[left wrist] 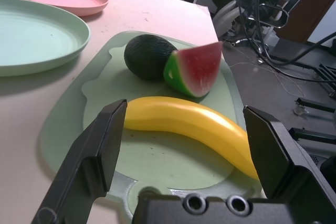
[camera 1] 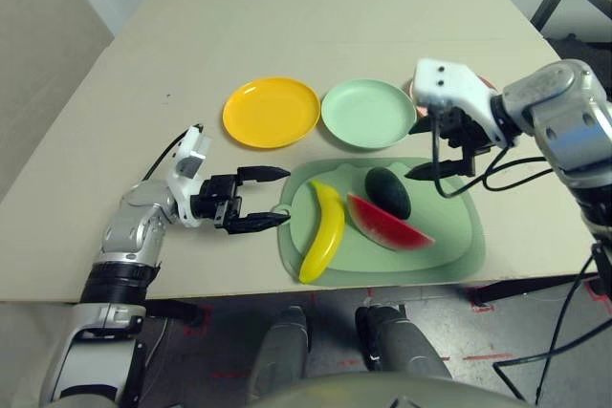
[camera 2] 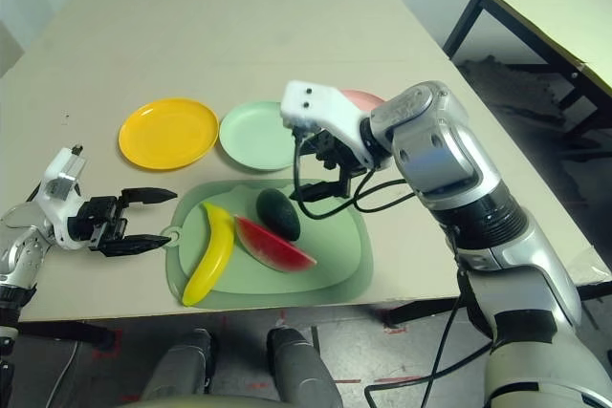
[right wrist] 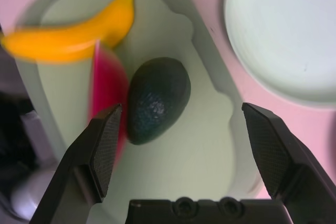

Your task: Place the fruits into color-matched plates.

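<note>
On a pale green mat [camera 1: 449, 241] lie a yellow banana [camera 1: 323, 231], a dark green avocado [camera 1: 388, 192] and a red watermelon wedge [camera 1: 387, 223]. Behind the mat stand a yellow-orange plate [camera 1: 272, 112], a mint green plate [camera 1: 368, 114] and a pink plate [camera 2: 368, 99], the pink one partly hidden by my right hand. My left gripper [camera 1: 277, 198] is open at the mat's left edge, pointing at the banana [left wrist: 189, 121]. Just above the avocado [right wrist: 157, 98] hovers my right gripper [camera 1: 421, 152], open and holding nothing.
The mat lies near the table's front edge, with a small ring tab [camera 1: 283, 210] by my left fingertips. Bare tabletop stretches behind the plates and to the left. A second table [camera 2: 545, 7] stands off to the right.
</note>
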